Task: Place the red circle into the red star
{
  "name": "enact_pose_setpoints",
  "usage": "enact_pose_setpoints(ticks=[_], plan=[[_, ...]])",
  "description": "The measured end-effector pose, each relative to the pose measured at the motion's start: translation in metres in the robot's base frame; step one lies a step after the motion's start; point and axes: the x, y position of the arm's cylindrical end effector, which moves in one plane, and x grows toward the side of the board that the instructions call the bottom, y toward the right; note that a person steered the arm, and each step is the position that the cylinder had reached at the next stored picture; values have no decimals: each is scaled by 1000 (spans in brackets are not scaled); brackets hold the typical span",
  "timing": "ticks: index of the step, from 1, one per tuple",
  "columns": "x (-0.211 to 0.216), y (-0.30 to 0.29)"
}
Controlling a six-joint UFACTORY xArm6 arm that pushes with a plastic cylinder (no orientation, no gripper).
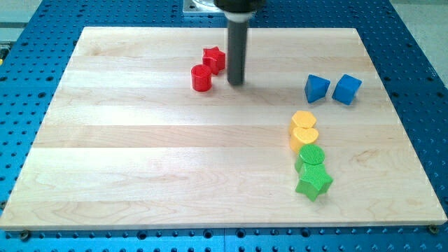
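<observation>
The red circle [201,78] is a short red cylinder on the wooden board [140,154], toward the view's top, left of centre. The red star [214,59] sits just above and to the right of it, close to or touching it. My tip [236,82] is the lower end of the dark rod, which comes down from the view's top. The tip stands just right of the red circle and below-right of the red star, a small gap from both.
Two blue blocks [316,88] [346,89] lie at the view's right. Two yellow blocks [303,119] [304,136] stack in a column above a green circle [310,157] and a green star [313,183]. Blue perforated table surrounds the board.
</observation>
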Motion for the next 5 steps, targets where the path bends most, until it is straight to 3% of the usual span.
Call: enact_pose_setpoints(ticks=[1,2,3,4,5], plan=[[20,-35],[-43,-47],[55,-64],[7,-131],[-36,-82]])
